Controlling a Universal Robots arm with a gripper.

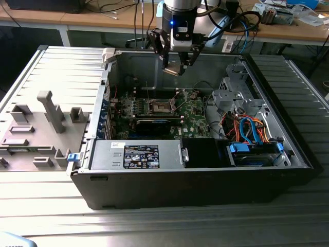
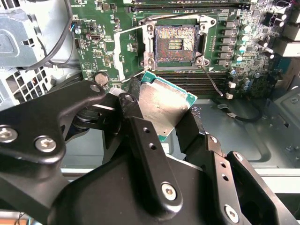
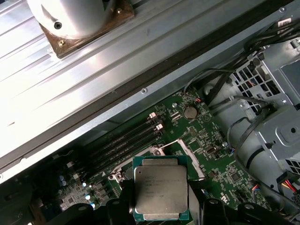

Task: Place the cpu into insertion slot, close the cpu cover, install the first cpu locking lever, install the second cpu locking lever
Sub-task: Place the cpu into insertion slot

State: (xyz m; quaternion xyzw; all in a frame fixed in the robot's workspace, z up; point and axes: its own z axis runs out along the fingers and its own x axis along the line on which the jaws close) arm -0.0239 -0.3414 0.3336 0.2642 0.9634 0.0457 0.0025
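One cpu [image 2: 165,104] is clamped edge-on between the fingers of the gripper [image 1: 175,66], held above the case [image 1: 154,185] and well apart from the insertion slot [image 2: 176,43]. It looks skewed to the socket, so I judge it wants levelling, squaring to the rim and a straight descent without sliding across the contacts.

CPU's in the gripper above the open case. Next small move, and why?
Probably descend toward the insertion slot, correcting sideways: the gripper holds the cpu high above the motherboard, the slot shows bare, and in the second wrist view the cpu sits offset from it.
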